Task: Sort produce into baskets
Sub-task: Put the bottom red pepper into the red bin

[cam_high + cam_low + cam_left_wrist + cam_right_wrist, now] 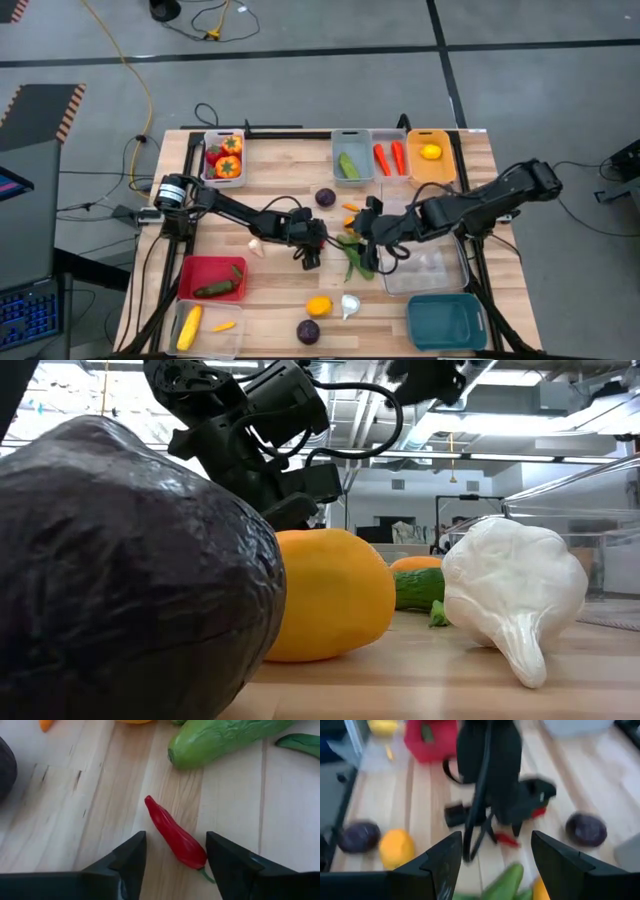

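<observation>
Red chili pepper [176,834] lies flat on the counter [75,820] between my left gripper's [176,865] parted fingers, so I should clamp it, right gripper [372,228] moving nearby, open.

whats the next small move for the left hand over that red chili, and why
Probably finish closing on the red chili pepper. In the left wrist view it lies flat on the wooden table between the left hand's fingers, which are apart and not yet touching it. The green cucumber lies clear beyond its tip, so nothing seems to block the pinch. The right hand moves nearby, open.
</observation>
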{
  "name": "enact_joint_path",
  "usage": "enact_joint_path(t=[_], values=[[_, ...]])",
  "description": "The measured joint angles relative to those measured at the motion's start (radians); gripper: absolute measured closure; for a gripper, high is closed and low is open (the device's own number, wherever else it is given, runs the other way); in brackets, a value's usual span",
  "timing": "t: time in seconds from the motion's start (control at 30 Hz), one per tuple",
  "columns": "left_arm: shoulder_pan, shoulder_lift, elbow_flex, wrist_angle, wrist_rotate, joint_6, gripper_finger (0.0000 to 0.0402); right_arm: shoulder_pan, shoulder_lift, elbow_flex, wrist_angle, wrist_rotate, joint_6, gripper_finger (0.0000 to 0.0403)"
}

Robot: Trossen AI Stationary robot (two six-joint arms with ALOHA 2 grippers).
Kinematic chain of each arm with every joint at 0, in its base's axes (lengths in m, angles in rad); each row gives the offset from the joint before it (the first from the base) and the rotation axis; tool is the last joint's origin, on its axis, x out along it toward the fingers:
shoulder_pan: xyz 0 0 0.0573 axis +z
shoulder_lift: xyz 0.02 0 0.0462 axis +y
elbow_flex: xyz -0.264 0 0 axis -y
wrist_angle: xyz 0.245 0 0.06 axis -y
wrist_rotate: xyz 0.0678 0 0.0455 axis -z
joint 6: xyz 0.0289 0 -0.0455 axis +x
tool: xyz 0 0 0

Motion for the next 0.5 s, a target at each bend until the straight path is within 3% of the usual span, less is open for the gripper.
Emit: enact_joint_path(t=[0.5], values=[[0.0,0.0,-0.001,0.002,0.001,0.0,0.0289,0.007,0.081,0.001,0.007,-0.005,0.005,0.0137]])
